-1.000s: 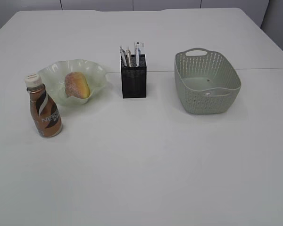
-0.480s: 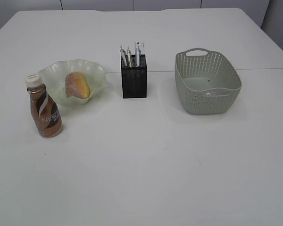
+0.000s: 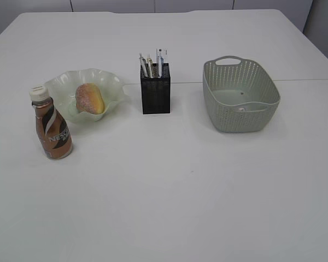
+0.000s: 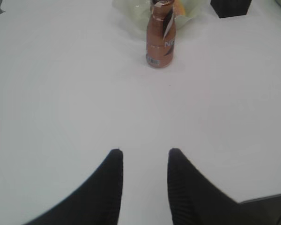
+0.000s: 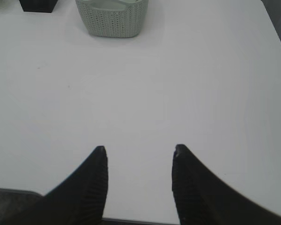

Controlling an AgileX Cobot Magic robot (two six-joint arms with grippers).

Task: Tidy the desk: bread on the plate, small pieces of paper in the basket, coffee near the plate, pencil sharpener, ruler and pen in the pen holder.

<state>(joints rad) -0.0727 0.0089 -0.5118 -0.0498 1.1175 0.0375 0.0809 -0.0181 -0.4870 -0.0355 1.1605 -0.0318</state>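
Standing well ahead of my empty, parted right gripper, the basket lies slightly left, while the upright coffee bottle sits straight ahead of my empty, parted left gripper, just before the plate.

The scene was brightly and evenly lit from above, so the white matte table looked nearly washed out and the brown plastic coffee bottle, black mesh pen holder and pale green perforated basket cast only faint, soft shadows. The exterior view was fairly sharp. Both wrist views were softer, with things at the upper edge cropped and slightly blurred.
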